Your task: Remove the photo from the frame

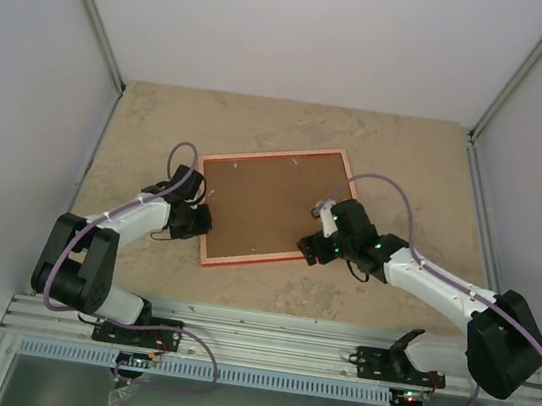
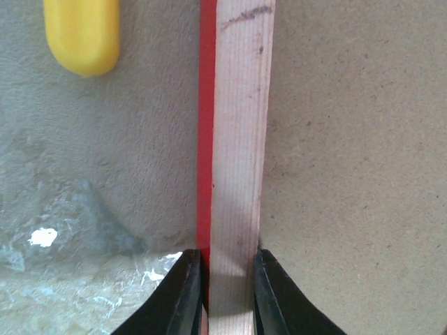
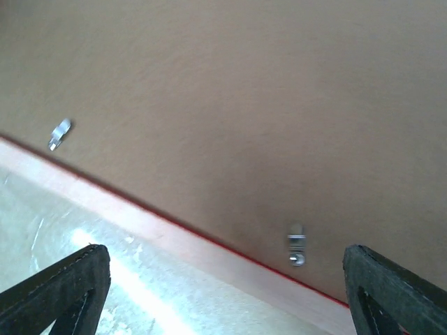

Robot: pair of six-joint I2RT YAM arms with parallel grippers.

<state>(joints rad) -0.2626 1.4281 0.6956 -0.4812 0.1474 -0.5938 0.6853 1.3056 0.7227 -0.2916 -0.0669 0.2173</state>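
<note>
Table [image 1: 408, 162]: beige, stone-patterned top enclosed by pale grey walls.
Frame [image 1: 276, 154]: lies face down mid-table, slightly skewed, pinkish rim up and a red edge showing along its side.
Backing board [image 1: 265, 207]: plain brown and fills the rim. The photo is not visible and probably lies beneath it.
Left gripper [image 2: 229, 265]: nipped onto the frame's left rail, one finger on each side.
Right gripper [image 3: 225, 255]: spread wide, holding nothing, above the board near the near rail.
Clips [image 3: 296, 246]: small metal tabs at the board's edge.
Handling: the frame looks light, stiff and likely to slide, so pinning a rail suits it. The print is probably thin and easily creased, so take it by a border edge once the board is freed.
</note>
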